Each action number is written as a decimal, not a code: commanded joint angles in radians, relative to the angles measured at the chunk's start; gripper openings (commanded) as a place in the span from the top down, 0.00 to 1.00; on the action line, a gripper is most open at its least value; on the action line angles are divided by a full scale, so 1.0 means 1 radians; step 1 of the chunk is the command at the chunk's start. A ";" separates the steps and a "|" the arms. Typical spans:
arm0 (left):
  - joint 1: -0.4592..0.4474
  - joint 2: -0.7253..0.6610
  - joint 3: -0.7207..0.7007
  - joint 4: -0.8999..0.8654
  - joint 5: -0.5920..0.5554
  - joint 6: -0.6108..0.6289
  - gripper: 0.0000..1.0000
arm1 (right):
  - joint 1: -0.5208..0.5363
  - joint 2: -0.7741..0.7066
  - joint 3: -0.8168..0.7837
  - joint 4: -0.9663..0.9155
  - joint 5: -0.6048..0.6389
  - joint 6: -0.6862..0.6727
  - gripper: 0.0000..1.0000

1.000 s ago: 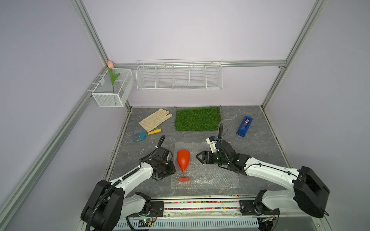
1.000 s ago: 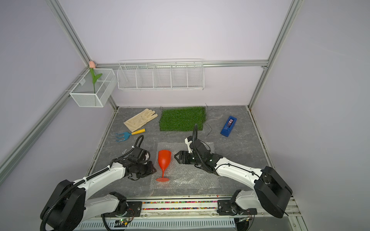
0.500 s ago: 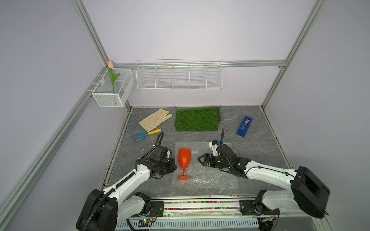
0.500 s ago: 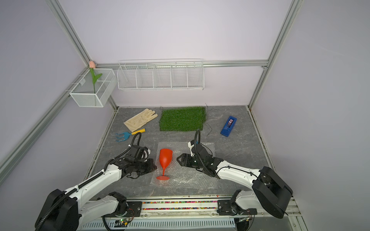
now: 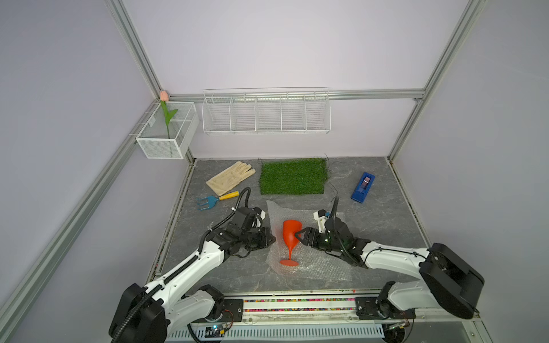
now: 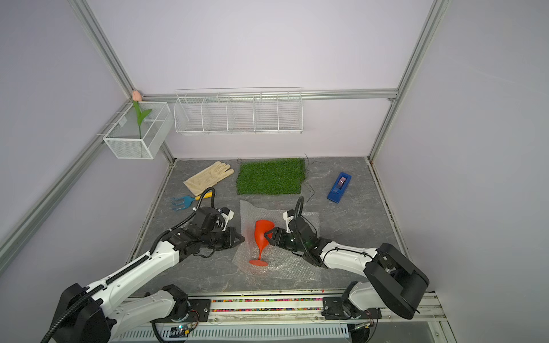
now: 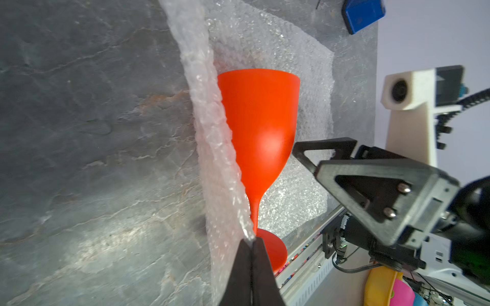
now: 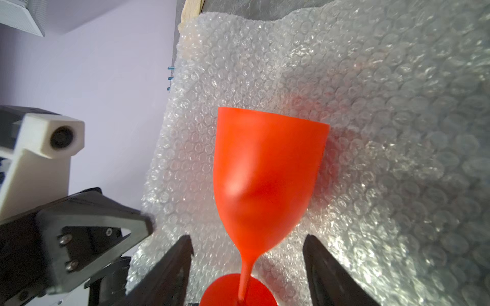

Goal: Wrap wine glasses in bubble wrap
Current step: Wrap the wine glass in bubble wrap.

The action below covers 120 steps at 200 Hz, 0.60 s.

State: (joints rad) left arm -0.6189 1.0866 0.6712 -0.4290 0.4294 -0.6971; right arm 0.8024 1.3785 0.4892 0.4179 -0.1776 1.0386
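Pinched tight in the left gripper (image 7: pixel 252 239): the left edge of the wrap (image 7: pixel 212 127), held up as a flap beside the goblet (image 7: pixel 261 124). Spread wide on the right gripper (image 8: pixel 247 239), astride the lower cup; touching or not, cannot tell. Lying on its side, on the wrap, between both grippers.

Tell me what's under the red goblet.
The bubble wrap lies under the goblet, which lies on its side. The grey tabletop is beneath the sheet. The patch right under the goblet is covered, so unseen.
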 commanded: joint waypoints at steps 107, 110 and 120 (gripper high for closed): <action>-0.241 0.214 0.116 0.250 -0.047 -0.203 1.00 | -0.099 0.005 -0.104 0.179 -0.070 0.047 0.28; -0.247 0.222 0.118 0.254 -0.050 -0.205 1.00 | -0.098 -0.006 -0.102 0.159 -0.067 0.042 0.28; -0.261 0.243 0.125 0.271 -0.053 -0.211 1.00 | -0.099 -0.050 -0.084 0.065 -0.049 0.016 0.26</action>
State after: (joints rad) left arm -0.8497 1.2865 0.7586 -0.2291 0.4046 -0.8627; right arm 0.7109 1.4097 0.3981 0.5808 -0.2348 1.0771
